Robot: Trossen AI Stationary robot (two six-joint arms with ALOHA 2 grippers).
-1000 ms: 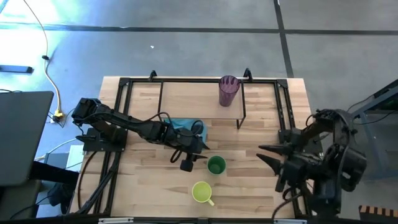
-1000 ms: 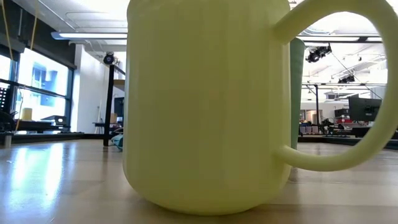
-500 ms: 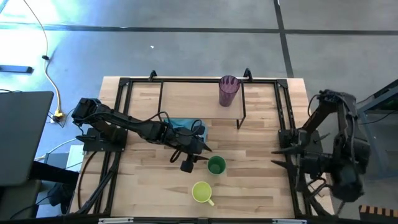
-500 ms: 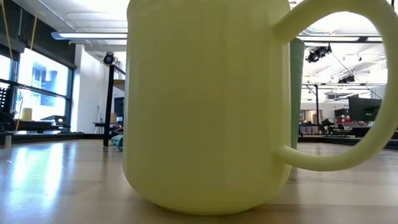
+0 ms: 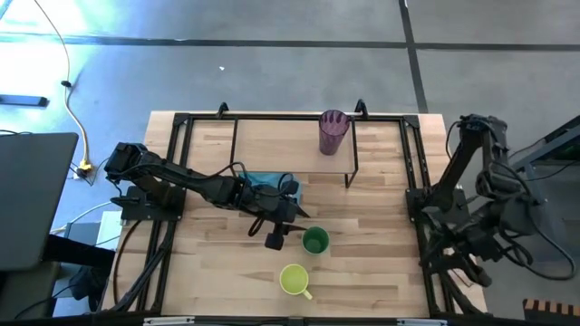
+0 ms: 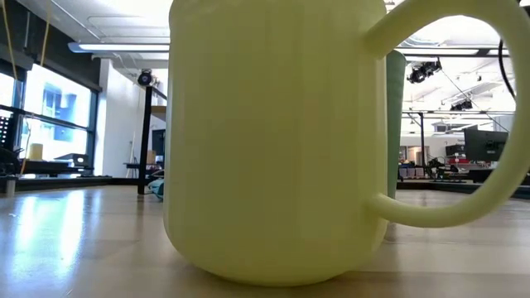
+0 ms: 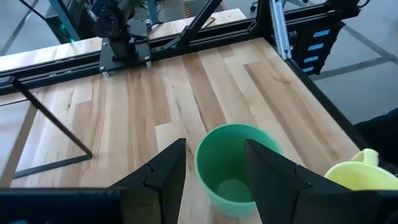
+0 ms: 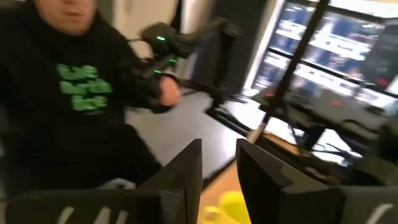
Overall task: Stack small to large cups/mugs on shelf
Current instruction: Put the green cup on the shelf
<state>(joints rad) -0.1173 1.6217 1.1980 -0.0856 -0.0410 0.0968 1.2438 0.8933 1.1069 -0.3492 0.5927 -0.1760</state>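
The green cup stands upright on the tabletop, also in the left wrist view. My left gripper is open just left of it, its fingers pointing at the rim without touching. The yellow-green mug stands nearer the near edge and fills the low view, with the green cup behind it. The purple tumbler stands upright on the shelf near its right end. My right gripper is open, held by the table's right edge.
A light blue cloth lies under my left arm, in front of the shelf. Black rails run along the table's sides. A person in dark clothes shows beyond the table in the right wrist view. Bare wood lies right of the mug.
My right arm has drawn back from over the table toward the right edge and tipped upward, so its gripper now points out into the room. My left arm and the three cups have kept still.
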